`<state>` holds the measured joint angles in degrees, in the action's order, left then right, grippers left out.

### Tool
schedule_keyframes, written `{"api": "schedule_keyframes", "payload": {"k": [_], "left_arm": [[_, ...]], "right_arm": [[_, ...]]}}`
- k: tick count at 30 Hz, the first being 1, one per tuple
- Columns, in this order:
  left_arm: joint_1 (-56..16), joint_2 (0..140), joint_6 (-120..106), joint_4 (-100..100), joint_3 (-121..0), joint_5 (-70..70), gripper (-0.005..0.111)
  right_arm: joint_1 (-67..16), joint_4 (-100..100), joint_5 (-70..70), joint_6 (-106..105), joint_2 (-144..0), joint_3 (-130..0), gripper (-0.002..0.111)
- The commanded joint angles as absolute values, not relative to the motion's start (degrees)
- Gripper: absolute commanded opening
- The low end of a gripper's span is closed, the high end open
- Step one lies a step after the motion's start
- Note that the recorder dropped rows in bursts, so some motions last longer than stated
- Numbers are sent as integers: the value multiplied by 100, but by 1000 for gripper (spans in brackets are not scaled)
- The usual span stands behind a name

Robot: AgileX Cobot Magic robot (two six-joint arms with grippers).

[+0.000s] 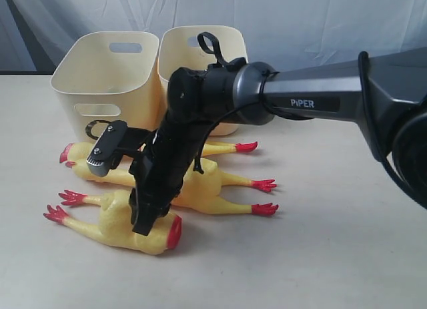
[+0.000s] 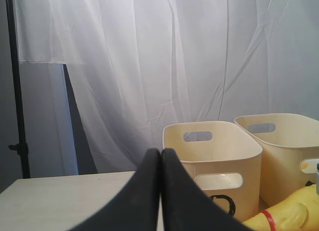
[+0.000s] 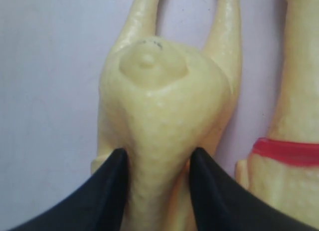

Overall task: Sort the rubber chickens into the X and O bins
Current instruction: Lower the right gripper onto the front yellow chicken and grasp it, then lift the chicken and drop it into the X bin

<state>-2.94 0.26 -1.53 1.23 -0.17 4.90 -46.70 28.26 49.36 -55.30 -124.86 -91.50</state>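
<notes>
Three rubber chickens (image 1: 207, 189) lie on the bench (image 1: 333, 242); the step in hand is the grasp of the nearest chicken (image 3: 159, 116), whose body sits between the right fingers (image 3: 107, 191), set partly apart and apparently pressing both its flanks. The left fingers (image 2: 144, 191) are pressed together on nothing. The next move calls for a firm pinch, a lift clear of the neighbouring chicken (image 3: 294, 181) just beside the fingers, and a carry to the X and O bins (image 1: 133, 99) beyond them.

Soft, even light; faint shadows beneath chickens (image 1: 207, 183); right wrist close-up slightly blurred (curtain (image 2: 149, 66) glows bright).
</notes>
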Motion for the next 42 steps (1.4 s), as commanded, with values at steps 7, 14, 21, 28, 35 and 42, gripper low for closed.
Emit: {"api": "schedule_keyframes", "payload": {"k": [7,14,21,28,35,42], "left_arm": [[-292,0,-126,50,0,520,0],[-292,0,-126,50,0,520,0],[-292,0,-126,50,0,520,0],[-292,0,-126,50,0,520,0],[-292,0,-126,50,0,520,0],[-292,0,-126,50,0,520,0]], "right_arm": [[-4676,3215,5539,-5529,-12282,-9174,-1],[-4676,3722,5570,-5529,-11836,-9174,-1],[-4676,3800,5066,-5542,-11322,-9174,-1],[-4676,3796,3533,-5542,-10924,-9174,-1],[-4665,3796,1778,-5542,-10824,-9174,-1],[-4665,3772,0,-5542,-10886,-9174,-1]]}}
